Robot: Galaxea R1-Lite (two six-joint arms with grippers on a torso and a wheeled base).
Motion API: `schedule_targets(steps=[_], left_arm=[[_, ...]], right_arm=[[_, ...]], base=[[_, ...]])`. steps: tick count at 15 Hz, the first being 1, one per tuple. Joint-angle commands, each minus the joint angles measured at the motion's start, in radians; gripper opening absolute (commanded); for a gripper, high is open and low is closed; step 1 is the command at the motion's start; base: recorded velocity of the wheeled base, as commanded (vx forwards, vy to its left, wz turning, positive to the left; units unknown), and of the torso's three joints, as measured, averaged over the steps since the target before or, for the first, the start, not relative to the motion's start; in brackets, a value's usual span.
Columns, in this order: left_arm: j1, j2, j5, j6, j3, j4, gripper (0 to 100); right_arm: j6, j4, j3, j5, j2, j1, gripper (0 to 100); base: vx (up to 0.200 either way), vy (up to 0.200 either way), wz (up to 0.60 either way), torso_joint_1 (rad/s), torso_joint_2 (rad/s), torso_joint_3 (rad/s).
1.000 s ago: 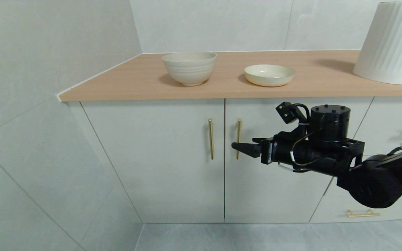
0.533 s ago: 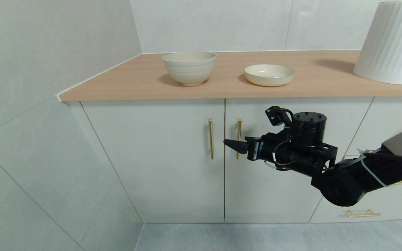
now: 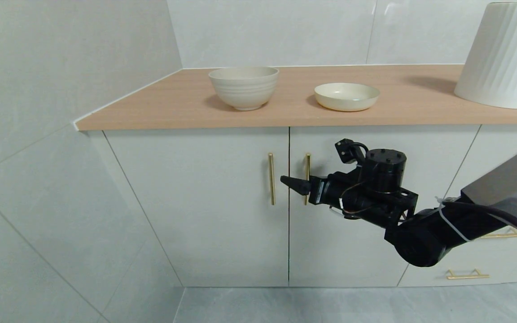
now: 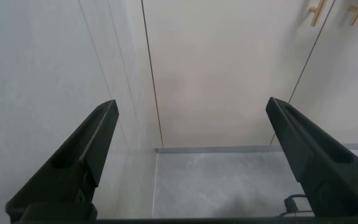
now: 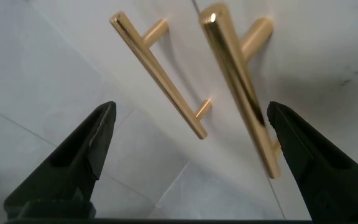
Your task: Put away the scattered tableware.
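A deep ribbed cream bowl [image 3: 243, 86] and a shallow cream dish [image 3: 346, 96] stand on the wooden countertop [image 3: 159, 105]. Below it are two shut cabinet doors with upright brass handles [image 3: 271, 178] [image 3: 307, 170]. My right gripper [image 3: 291, 183] is level with these handles, its tips between the two. In the right wrist view it is open [image 5: 190, 111], with both brass handles [image 5: 157, 74] [image 5: 241, 93] close ahead between its fingers, touching neither. My left gripper [image 4: 191, 111] is open and empty, low in front of the left cabinet door [image 4: 222, 74].
A tall white ribbed cylinder [image 3: 501, 56] stands on the counter at the right. Drawers with brass pulls [image 3: 467, 274] lie right of the doors. A tiled wall [image 3: 38, 134] closes the left side, with grey floor [image 3: 330, 305] below.
My right arm has moved left, its tips still between the handles. The bowl and dish have not moved.
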Motion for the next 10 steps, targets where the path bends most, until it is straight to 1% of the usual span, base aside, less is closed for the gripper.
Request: schedule_targets(steps=[1,6,10], left_arm=[[0.000,0.000,0.000,0.000,0.000,-0.001,100],[0.000,0.000,0.000,0.000,0.000,0.000,100],[0.000,0.000,0.000,0.000,0.000,0.000,100]], right_arm=[[0.001,0.001,-0.004,0.001,0.010,0.003,100],[0.020,0.001,-0.002,0.007,0.010,0.003,100],[0.021,0.001,0.008,0.007,0.001,0.026,100]], base=[[0.000,0.000,0.00,0.000,0.00,0.000],[0.000,0.000,0.00,0.000,0.00,0.000],[0.000,0.000,0.00,0.000,0.00,0.000]])
